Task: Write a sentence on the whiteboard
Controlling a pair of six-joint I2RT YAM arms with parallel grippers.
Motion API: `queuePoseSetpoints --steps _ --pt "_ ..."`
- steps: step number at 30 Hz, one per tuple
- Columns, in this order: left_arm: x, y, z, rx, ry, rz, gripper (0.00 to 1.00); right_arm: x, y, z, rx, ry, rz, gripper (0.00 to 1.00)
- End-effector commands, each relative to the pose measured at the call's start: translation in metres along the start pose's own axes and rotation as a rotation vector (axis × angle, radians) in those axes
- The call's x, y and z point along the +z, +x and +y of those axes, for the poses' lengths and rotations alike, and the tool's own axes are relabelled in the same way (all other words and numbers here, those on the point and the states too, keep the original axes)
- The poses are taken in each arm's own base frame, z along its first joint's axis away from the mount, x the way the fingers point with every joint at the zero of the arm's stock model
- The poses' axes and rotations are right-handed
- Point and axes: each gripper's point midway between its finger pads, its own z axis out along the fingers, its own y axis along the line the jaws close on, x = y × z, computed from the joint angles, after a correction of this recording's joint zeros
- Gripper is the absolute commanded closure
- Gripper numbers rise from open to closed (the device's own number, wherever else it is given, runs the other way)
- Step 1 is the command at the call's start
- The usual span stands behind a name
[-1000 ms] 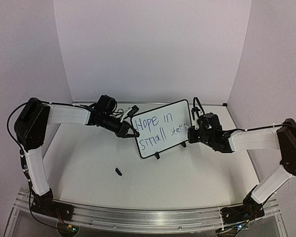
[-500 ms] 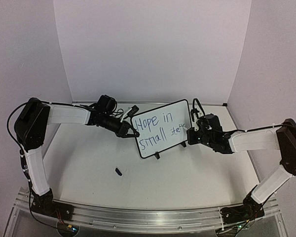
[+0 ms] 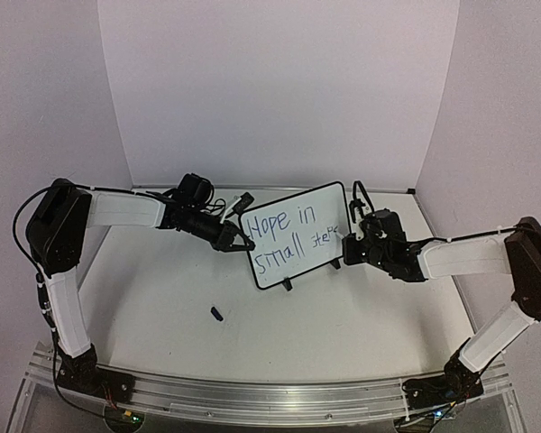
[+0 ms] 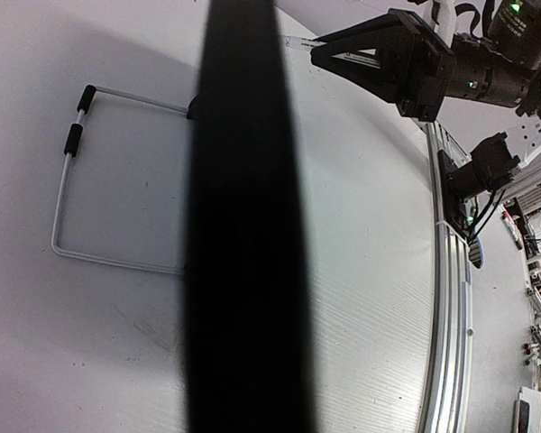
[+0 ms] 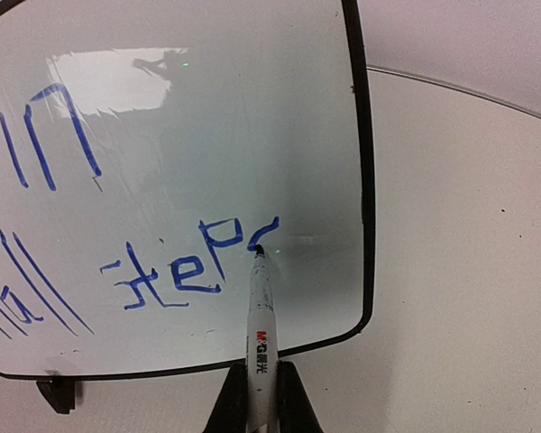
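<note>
The whiteboard (image 3: 299,264) is standing on the table (image 3: 162,293), its sentence (image 5: 176,263) reading "Hope in small step", the final "s" seemingly just beginning. At its right, the right gripper (image 5: 261,403) is pinching a marker (image 5: 261,329) against it. At its left edge, the left gripper (image 3: 238,242) is hovering, grip unclear.

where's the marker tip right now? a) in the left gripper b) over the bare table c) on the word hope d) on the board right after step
d: the right wrist view shows the marker tip on the whiteboard at a short stroke after "step".
</note>
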Motion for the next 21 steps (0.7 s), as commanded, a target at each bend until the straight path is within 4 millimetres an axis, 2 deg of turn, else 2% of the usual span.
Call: queuePoseSetpoints --steps 1,21 --pt "0.009 0.006 -0.008 -0.005 0.030 0.037 1.00 0.001 -0.004 -0.010 0.016 0.058 -0.016 1.00" --pt "0.008 0.004 -0.009 -0.001 0.030 0.034 1.00 0.005 0.009 -0.008 0.014 0.048 0.027 1.00"
